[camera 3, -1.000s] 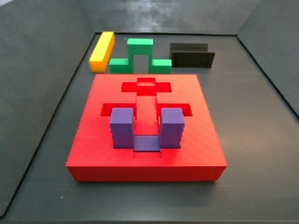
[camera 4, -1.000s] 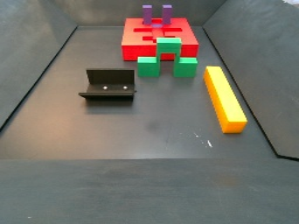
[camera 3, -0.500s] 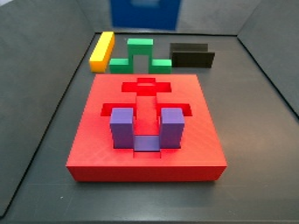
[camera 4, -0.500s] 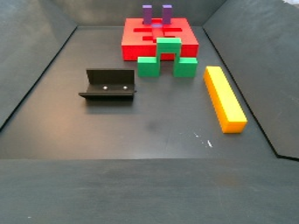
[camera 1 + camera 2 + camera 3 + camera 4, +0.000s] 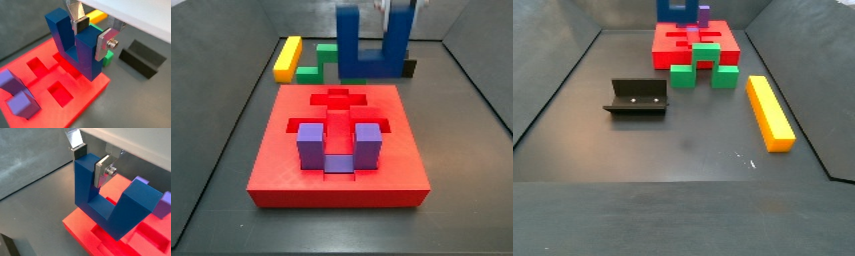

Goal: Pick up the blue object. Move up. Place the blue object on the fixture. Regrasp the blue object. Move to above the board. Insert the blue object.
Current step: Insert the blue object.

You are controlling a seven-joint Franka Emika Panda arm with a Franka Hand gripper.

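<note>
Holding: the gripper (image 5: 93, 31) clamps 1 prong of the blue object (image 5: 75, 46) between its 2 silver fingers (image 5: 105, 43); the jaws are closed on that prong in both wrist views.
Blue object, look: dark blue, U-shaped, 2 upright prongs joined by a base bar, matte plastic with square edges.
Blue object, place: held in the air over the far part of the board (image 5: 338, 150), prongs up in a side view (image 5: 374, 44); its base hangs above the red surface near the cross-shaped cut-out, not seated in any slot. In a side view (image 5: 679, 10) only its lower part shows at the frame's edge.
Gripper, place: above the board's far end, mostly out of frame in both side views.
Count, blue U-blocks: 1.
Count, purple U-blocks: 1, the purple block (image 5: 337, 147) standing in a slot at the board's near end.
Count, green blocks: 1, the green block (image 5: 706, 66) on the floor just beside the board.
Count, yellow bars: 1, the yellow bar (image 5: 770, 112) lying flat on the floor.
Count, fixtures: 1, the fixture (image 5: 636, 98), standing well apart from the board.
Change: 0.5 s ago the blue object showed only as a patch at the top edge of a side view; now it hangs lower and nearer the board. The other pieces lie as before.
</note>
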